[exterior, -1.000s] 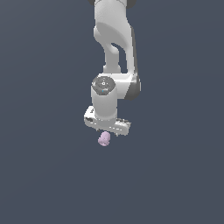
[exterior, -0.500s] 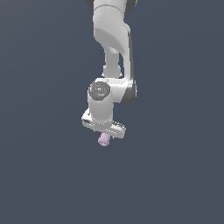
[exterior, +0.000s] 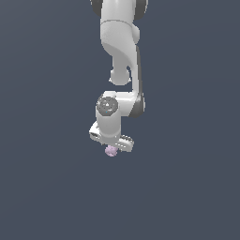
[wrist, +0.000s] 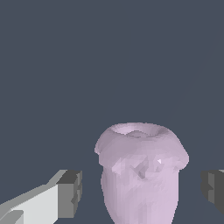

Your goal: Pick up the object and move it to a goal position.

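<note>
One object [wrist: 140, 175]: we log a pink-lilac blob, long axis running up-down in the wrist view. One gripper [exterior: 111, 146]: two fingers [wrist: 70, 193] flanking it; contact unconfirmed.

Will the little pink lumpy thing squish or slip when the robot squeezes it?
The pink blob looks hard-edged and faceted, so it probably stays stiff rather than squishing. Its sides are rounded and bumpy, so it might twist or slip between the flat fingers. It is far smaller than the gripper, so likely light.
</note>
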Action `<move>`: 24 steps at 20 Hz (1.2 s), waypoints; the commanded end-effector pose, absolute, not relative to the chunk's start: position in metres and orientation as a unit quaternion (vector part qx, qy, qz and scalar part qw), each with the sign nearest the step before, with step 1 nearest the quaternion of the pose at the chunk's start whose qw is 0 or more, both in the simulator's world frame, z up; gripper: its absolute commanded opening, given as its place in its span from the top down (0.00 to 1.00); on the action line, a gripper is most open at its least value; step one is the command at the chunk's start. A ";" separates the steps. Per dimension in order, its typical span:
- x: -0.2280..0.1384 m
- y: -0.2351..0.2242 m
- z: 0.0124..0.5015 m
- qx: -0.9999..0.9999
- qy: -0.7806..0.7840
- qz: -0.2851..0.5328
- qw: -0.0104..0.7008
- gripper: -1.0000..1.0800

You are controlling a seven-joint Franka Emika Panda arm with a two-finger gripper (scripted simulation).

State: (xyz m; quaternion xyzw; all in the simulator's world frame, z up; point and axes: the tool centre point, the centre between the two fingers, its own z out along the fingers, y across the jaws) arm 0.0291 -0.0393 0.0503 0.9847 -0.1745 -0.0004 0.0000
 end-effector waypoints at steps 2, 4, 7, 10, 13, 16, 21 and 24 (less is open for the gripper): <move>0.030 -0.039 0.039 0.985 -0.175 0.000 0.000 0.04; 0.030 -0.040 0.038 0.985 -0.175 0.000 0.000 0.04; 0.030 -0.040 0.038 0.985 -0.175 0.000 0.000 1.00; 0.030 -0.040 0.038 0.985 -0.175 0.000 0.000 1.00; 0.030 -0.040 0.038 0.985 -0.175 0.000 0.000 1.00; 0.030 -0.040 0.038 0.985 -0.175 0.000 0.000 1.00; 0.027 -0.030 0.039 0.985 -0.175 0.000 0.000 1.00; 0.023 -0.014 0.042 0.985 -0.175 0.000 0.000 1.00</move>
